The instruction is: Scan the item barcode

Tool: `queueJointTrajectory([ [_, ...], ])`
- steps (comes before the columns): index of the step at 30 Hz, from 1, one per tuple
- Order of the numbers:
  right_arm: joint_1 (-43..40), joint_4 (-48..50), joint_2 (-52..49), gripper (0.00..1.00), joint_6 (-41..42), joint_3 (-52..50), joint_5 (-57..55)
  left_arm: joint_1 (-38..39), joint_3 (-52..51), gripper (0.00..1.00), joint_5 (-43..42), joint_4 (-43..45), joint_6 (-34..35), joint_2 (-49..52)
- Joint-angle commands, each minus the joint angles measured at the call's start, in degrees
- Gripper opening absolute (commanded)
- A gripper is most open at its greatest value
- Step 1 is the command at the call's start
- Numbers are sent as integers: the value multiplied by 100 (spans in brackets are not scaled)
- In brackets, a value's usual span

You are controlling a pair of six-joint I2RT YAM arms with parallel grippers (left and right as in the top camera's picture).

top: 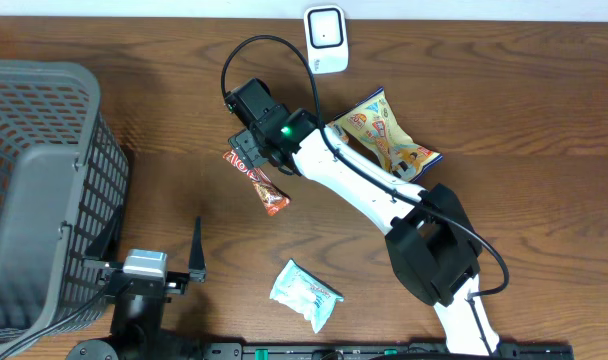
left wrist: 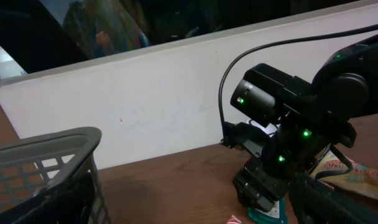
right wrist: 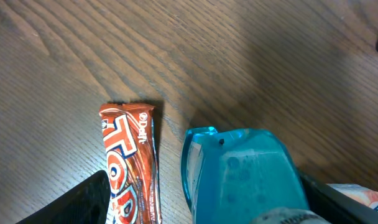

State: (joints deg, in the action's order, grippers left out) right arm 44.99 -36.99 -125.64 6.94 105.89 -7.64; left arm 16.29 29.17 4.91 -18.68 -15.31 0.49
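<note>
Item: we take the teal pack between the right gripper's fingers as the thing to scan. It is mid-bench, well apart from the scanner [top: 326,38], which stands at the far edge.
Right gripper [right wrist: 215,203]: low over the bar's far end. The bar lies just inside the left finger, and the teal pack sits beside it. We cannot tell whether the gripper is clenched on that pack. The bar itself looks ungrasped.
Left gripper [top: 152,234]: released, fingers wide with nothing between them. It sits at the near edge, just right of the basket [top: 44,80].
Step (our reading): get a good grip on the teal pack, then present it to the scanner.
Doing it well: we would centre the fingers across the pack's narrow width, not along its length. Bring the tips down to the bench [top: 544,100] before closing. Close gently, since the thin wrapper should crumple or slide easily.
Barcode: none shows on the upper face, so it is probably underneath. Grip near one end so the wrapper stays uncovered, then turn the coded face towards the scanner window.
Risk: the bar crowds the teal pack and may nudge it askew.
Writing, bar: "Delfi" in small white letters at the far end. Below it are large letters starting "TO", with the rest cut off.
Writing, elsewhere: the bag [top: 389,135] has cartoon print with text too small to read. Nothing is readable on the pack [top: 304,293] or the scanner.
</note>
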Motion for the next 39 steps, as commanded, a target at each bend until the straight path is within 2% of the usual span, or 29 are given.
queueJointTrajectory([
  [1, -87, -28, 26, 44, -17, 2, -212, 28, 9, 100, 76, 35, -76, -33],
  [4, -87, -44, 203, 64, -17, 2, -216, 28, 9, 100, 76, 35, -76, -33],
  [11, -83, -210, 634, 85, -17, 2, -212, 28, 9, 100, 76, 33, -76, -33],
  [13, -76, -273, 640, 98, -17, 2, -212, 28, 9, 100, 76, 35, -76, -33],
  [26, -105, -667, 636, 99, -11, -9, -240, 28, 9, 100, 76, 33, -74, -33],
  [30, -173, -706, 627, 99, 328, -129, -551, 31, 9, 100, 76, 33, -74, -33],
  [36, -348, -210, 627, 99, 398, -391, -540, 28, 9, 100, 74, 33, -76, -33],
  [39, -470, 101, 627, 99, 393, -616, -149, 31, 9, 100, 76, 33, -74, -33],
])
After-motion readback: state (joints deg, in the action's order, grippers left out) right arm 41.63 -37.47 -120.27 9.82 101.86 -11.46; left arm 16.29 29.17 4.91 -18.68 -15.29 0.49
